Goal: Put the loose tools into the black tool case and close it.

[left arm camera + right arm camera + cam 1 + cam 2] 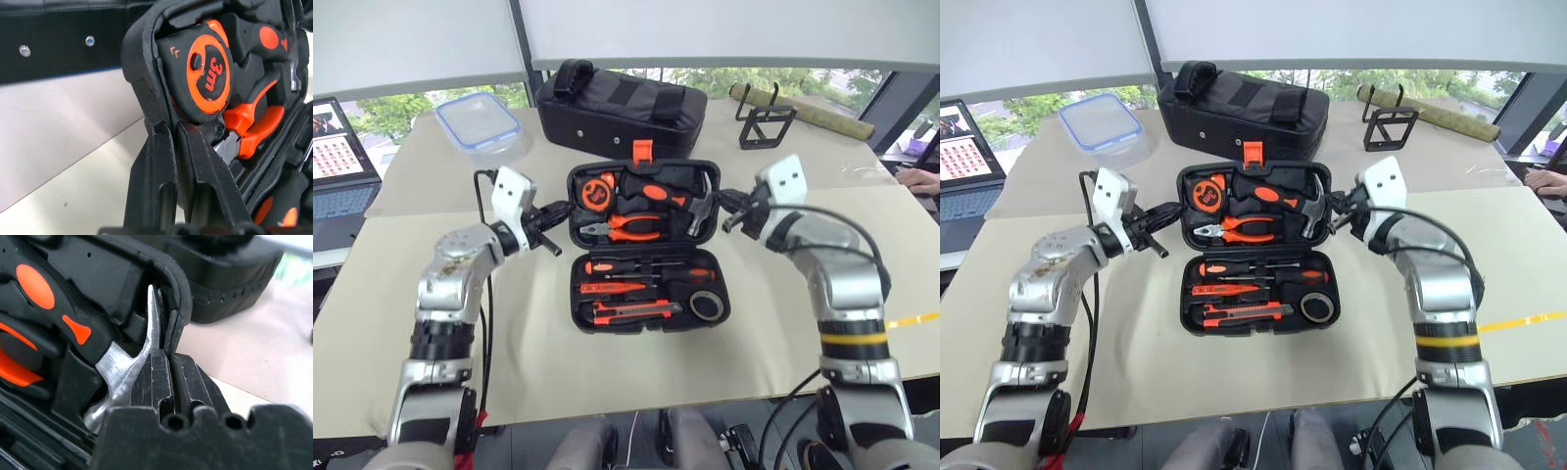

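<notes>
While the black tool case [644,245] lies open | left tool [555,235], right tool [728,211] closed, pinching its lid's side edges

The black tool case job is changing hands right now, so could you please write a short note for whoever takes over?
Left pincer: shut on the left rim of the upper half of the black tool case.
Right pincer: shut on that half's right rim, beside the hammer.
Case: open on the table, upper half tilted up, orange latch at its far edge.
Done: screwdrivers, utility knife and tape roll sit in the lower half's slots; tape measure and pliers in the upper half.
Left: fold the upper half down and fasten the latch.
</notes>
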Controlling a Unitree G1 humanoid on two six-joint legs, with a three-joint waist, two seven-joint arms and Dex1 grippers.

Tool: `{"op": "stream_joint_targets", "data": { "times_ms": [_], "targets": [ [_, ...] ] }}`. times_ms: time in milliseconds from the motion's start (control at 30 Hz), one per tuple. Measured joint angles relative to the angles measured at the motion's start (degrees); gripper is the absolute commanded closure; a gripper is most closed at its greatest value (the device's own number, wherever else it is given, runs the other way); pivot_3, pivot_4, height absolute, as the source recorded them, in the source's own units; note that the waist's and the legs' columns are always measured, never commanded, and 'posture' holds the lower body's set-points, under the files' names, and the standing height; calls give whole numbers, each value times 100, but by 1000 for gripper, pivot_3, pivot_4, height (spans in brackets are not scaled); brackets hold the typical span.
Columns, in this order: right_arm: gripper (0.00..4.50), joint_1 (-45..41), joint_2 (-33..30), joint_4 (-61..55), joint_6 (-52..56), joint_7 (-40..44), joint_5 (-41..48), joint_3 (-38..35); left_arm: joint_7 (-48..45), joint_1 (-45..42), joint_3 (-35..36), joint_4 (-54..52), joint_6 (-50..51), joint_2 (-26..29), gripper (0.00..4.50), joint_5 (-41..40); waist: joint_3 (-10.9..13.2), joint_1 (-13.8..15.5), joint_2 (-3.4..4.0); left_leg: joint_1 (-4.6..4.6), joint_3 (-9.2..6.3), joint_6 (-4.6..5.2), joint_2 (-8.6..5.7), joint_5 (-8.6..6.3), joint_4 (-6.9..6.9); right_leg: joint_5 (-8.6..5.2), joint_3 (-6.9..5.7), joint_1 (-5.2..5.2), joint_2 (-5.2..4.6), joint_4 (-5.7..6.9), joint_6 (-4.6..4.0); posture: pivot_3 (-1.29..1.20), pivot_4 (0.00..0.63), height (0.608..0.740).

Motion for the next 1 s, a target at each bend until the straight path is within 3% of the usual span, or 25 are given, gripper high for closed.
{"op": "stream_joint_targets", "data": {
  "times_ms": [133, 167, 300, 433, 567, 600, 667, 733, 833, 1000],
  "targets": [
    [4440, 821, 57, -581, -858, -156, -197, 11, 324, 644, 118, -714, -31, -79, 4495, -89, -1, 28, 3, 75, 4, -3, 9, -2, -22, -2, 11, 82, 27, -55, 0, 0, 150, 716],
    [4114, 990, 51, -670, -1061, -155, -221, 1, 386, 780, 161, -887, 12, -93, 4500, -127, -1, 27, 3, 93, 8, -3, 9, -2, -32, -3, 13, 91, 36, -57, 0, 0, 150, 716],
    [2809, 1878, -147, -1513, -1236, 184, 196, -231, 541, 1568, 444, -1897, 688, 8, 3163, -640, -4, 23, 7, 135, 22, -3, 18, -2, -89, -4, 34, 107, 36, -57, 1, 0, 150, 716],
    [1427, 2783, -641, -2586, -890, 625, 920, -820, 407, 2554, 888, -2646, 1514, 446, 1628, -1381, -2, 31, 6, 132, 23, -6, 26, -4, -94, -6, 31, 100, 56, -75, -2, 0, 150, 716],
    [92, 3857, -1513, -3375, -321, 1400, 1881, -1829, -236, 3402, 1943, -2952, 2173, 1588, 243, -2135, 0, 105, 8, 172, 23, -10, 27, -13, -103, -25, 25, 148, 64, -85, -7, 0, 150, 716],
    [67, 4046, -1641, -3410, -213, 1570, 2020, -2008, -382, 3487, 2087, -2861, 2235, 1772, 70, -2165, 1, 121, 9, 189, 23, -18, 26, -25, -107, -28, 22, 165, 64, -88, -5, 0, 150, 716],
    [67, 4832, -2193, -3527, -27, 2370, 2389, -2491, -1174, 3694, 2128, -2094, 2052, 2667, 70, -2050, 3, 201, 11, 219, 22, 1, 26, -42, -111, -46, 11, 189, 58, -85, -1, 0, 150, 716],
    [67, 5303, -2406, -3513, 137, 2830, 2526, -2619, -1563, 3269, 1926, -924, 1596, 3125, 70, -1581, 4, 271, 10, 242, 22, 37, 27, -71, -112, -64, 6, 225, 54, -88, 22, 0, 150, 716],
    [67, 4528, -2184, -3357, 580, 2257, 2730, -2322, -1635, 2076, 1196, -303, 1434, 3046, 70, -1307, 10, 319, -4, 254, 22, 14, 23, -81, -98, -63, 7, 257, 46, -100, 37, 0, 150, 716],
    [67, 3120, -1948, -2932, 1317, 1235, 2821, -1664, -1276, 745, 188, -48, 1846, 2357, 70, -1129, 8, 316, -15, 241, 21, -25, 19, -59, -98, -39, 15, 228, 23, -85, 7, 0, 150, 716]
  ]
}}
